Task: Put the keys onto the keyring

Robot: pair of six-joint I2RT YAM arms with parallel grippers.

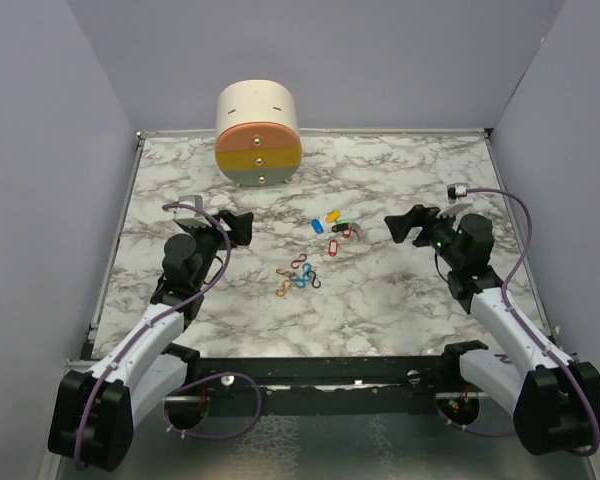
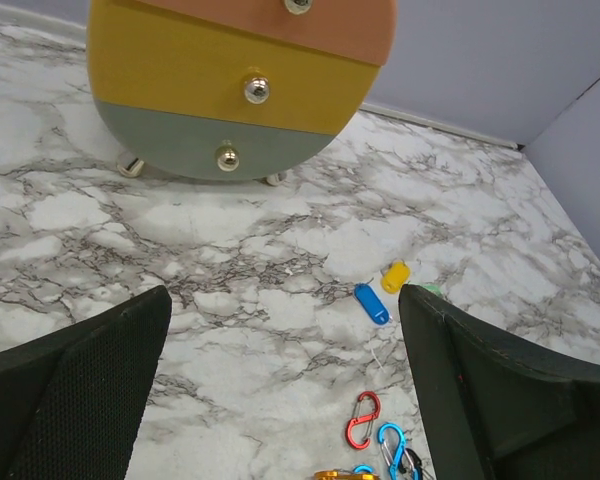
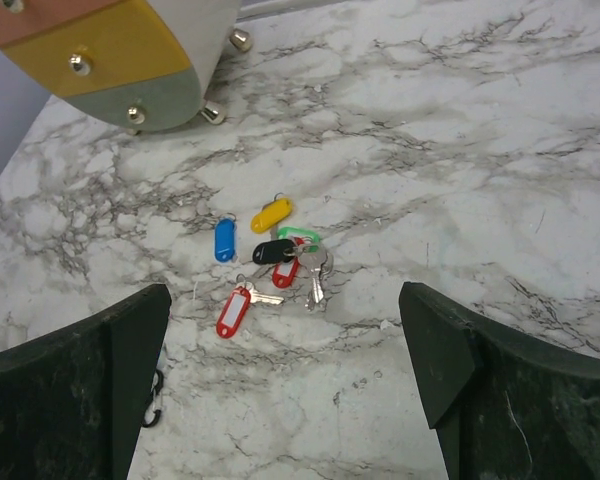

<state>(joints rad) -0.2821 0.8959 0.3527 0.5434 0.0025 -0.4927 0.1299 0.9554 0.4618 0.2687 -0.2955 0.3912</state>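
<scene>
The keys [image 3: 280,255] lie clustered at the middle of the marble table [image 1: 400,300], their small plastic heads blue, yellow, green and red (one black too). The left gripper [image 1: 242,228] and the right gripper [image 1: 392,229] flank them, jaws wide apart, holding and touching nothing.

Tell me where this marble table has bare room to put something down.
Free: the back right patch between the round wooden drawer box and the right wall; the near strip between the coloured clip loops and the black mounting rail. Crowded: the centre, where the small keys with coloured plastic heads lie beside the clips.
</scene>
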